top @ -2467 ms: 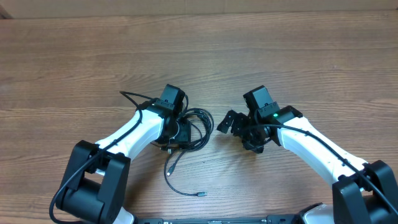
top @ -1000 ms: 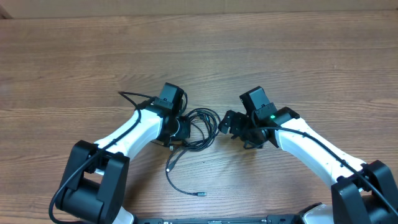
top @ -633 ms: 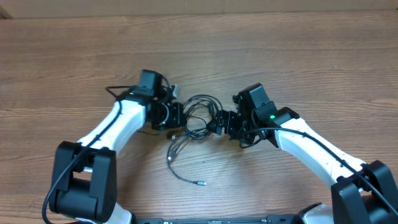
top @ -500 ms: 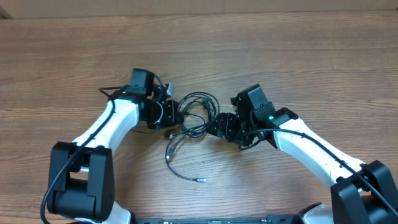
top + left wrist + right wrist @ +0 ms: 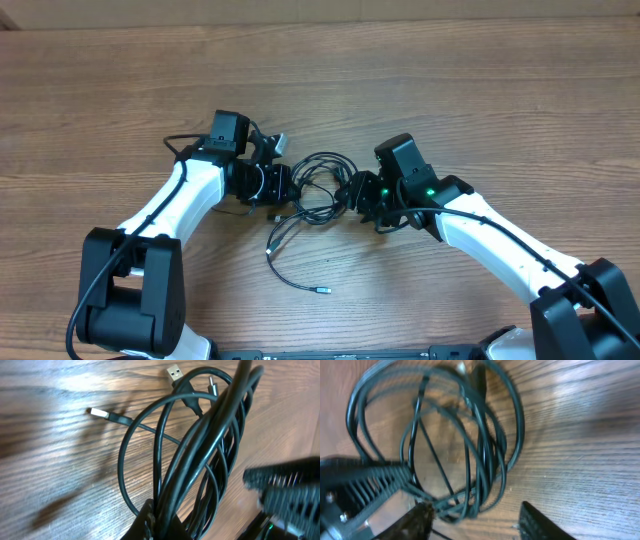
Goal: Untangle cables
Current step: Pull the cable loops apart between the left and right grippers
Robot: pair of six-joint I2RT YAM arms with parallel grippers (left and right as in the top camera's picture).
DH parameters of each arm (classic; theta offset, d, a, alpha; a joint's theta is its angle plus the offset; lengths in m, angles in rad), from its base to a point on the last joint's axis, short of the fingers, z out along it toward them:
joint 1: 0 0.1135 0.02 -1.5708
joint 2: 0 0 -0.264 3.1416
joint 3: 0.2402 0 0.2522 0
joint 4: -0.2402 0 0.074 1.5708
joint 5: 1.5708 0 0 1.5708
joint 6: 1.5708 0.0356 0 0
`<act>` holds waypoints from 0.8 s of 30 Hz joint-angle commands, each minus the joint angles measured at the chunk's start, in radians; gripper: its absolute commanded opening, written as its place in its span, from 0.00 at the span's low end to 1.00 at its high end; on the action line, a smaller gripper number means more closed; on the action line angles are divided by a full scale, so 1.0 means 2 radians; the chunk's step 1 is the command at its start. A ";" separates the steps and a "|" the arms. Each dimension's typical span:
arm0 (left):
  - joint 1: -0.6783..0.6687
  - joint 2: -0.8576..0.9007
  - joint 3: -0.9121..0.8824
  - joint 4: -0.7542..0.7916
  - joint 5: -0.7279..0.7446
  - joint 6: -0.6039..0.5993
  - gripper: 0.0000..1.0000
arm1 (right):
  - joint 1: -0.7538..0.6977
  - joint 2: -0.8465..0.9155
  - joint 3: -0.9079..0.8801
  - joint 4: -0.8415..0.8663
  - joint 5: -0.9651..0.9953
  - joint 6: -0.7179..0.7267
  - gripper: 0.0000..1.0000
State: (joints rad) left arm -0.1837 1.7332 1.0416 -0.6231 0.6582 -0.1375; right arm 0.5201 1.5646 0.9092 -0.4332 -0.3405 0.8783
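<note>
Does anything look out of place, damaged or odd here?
Nothing damaged. The cables form a tangled coil held above the table, with one loose strand trailing toward the near edge and ending in a silver plug.

Wooden tabletop (image 5: 480,90), one: has a small looped bundle of thin black cables (image 5: 312,190) held above it at centre, with one loose strand trailing toward the near edge and ending in a silver-tipped plug (image 5: 325,291). Left gripper (image 5: 284,186), on a white arm (image 5: 180,195), meets the bundle's left side. Right gripper (image 5: 353,193), on a matching white arm (image 5: 490,235), meets the bundle's right side.
</note>
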 commanded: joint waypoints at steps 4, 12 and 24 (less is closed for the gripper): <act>-0.006 -0.009 0.010 0.002 0.037 0.121 0.04 | 0.006 0.000 -0.004 0.000 0.055 0.006 0.44; -0.034 0.015 0.010 0.019 0.001 0.060 0.04 | 0.017 0.000 -0.011 0.000 0.070 0.006 0.40; -0.075 0.069 0.010 0.053 -0.081 -0.066 0.04 | 0.038 0.000 -0.012 -0.010 0.096 0.008 0.27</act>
State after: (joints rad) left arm -0.3279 1.8565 1.0424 -0.5259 0.5732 -0.1661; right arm 0.5835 1.5646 0.8944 -0.4500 -0.1879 0.8898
